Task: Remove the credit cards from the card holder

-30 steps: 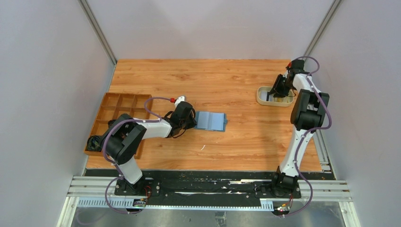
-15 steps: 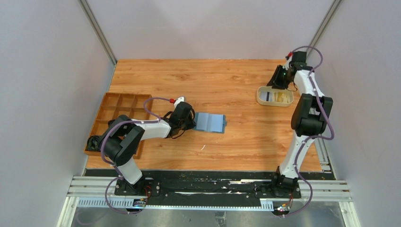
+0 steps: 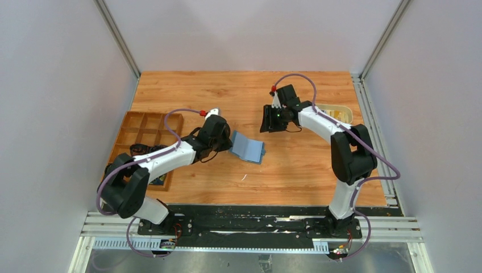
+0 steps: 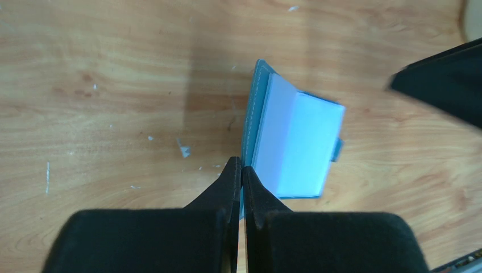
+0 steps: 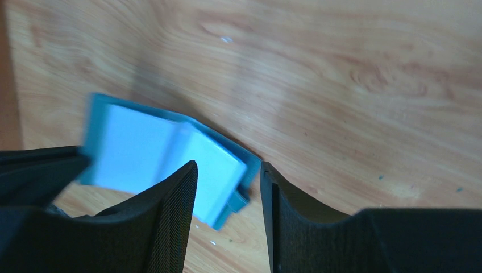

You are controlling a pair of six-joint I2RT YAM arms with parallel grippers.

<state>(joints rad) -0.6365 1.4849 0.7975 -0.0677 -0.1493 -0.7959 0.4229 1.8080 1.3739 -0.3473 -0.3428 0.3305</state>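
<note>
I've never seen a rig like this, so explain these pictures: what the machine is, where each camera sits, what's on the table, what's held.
Two robot arms are bolted at the table's near edge, each ending in a two-finger gripper. One picture looks down from above and behind them. The other two come from wrist cameras, so the dark shapes at the bottom are that arm's own fingers. On the wooden table lie an open blue card holder, a wooden compartment tray at the left and a cream dish partly behind the right arm. The left gripper is pinched shut on the holder's edge; the right gripper hovers open nearby, holding nothing.
</note>
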